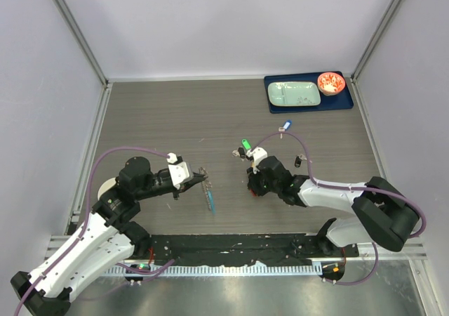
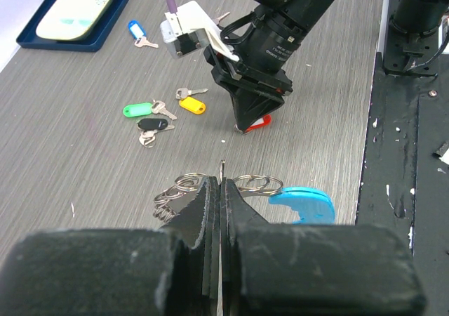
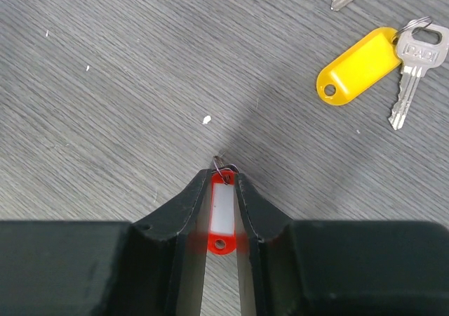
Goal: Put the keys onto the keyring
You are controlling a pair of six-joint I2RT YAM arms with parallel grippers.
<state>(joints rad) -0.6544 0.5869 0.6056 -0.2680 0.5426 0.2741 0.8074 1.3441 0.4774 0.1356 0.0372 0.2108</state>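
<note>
Right gripper [image 3: 223, 180] pinches red tag [image 3: 222, 218] edges: light, stiff, slick; may twist. Left gripper [image 2: 220, 185] clamped on keyring [image 2: 254, 183] wire: thin, springy.

The tabletop [image 3: 105, 84] is grey with a fine wood grain. Between the black fingers of the right pincer [image 3: 223, 179] sits a red tag [image 3: 219, 225] with a white insert. Up to its right lies a yellow tag [image 3: 354, 67] on a silvery key [image 3: 409, 56]. Just past the black left pincer [image 2: 222, 189] are silvery rings [image 2: 179, 188] and a bright blue crescent [image 2: 302, 202]. Farther off lie a green tag [image 2: 137, 109], a black tag [image 2: 152, 124] and a blue tag [image 2: 135, 29].
</note>
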